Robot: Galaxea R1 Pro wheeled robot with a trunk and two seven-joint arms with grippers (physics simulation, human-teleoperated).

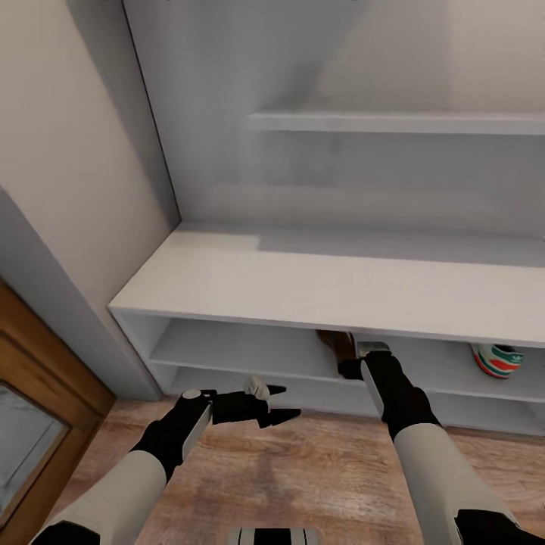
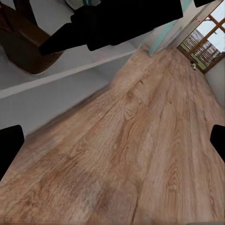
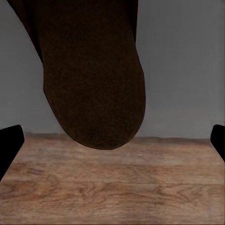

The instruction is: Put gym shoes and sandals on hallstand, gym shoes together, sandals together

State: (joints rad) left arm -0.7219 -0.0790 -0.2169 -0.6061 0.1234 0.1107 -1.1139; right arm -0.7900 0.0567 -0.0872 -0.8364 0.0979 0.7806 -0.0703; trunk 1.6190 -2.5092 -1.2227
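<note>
A brown sandal point(image 1: 335, 350) sat on the upper of the two low shelves of the hallstand point(image 1: 303, 284), tucked under the thick bench top, with only its near part showing past the front edge. In the right wrist view the sandal point(image 3: 91, 75) hung as a dark rounded shape against the grey unit, its tip overlapping the line where the grey met the floor point(image 3: 112, 183). The right gripper point(image 1: 362, 362) reached in at that shelf, touching or just beside the sandal; whether its jaws were clenched on the sandal or released I could not tell, since the head view hid them behind the wrist and the wrist view showed only two dark finger edges wide apart at the frame sides.

A gym shoe point(image 1: 497, 360) stood on the same shelf, well to the right of the sandal, heel outward, with green stripes and a red band visible.

The left gripper point(image 1: 278, 403) hovered over the wood floor point(image 1: 303, 469) just in front of the rack's lowest shelf, its jaws released and grasping nothing. Its wrist view looked along the planks, with a dark brown shape point(image 2: 23, 42) lying on the grey rack surface in one corner.

A wooden door point(image 1: 38, 409) with a glass panel stood left of the rack.
</note>
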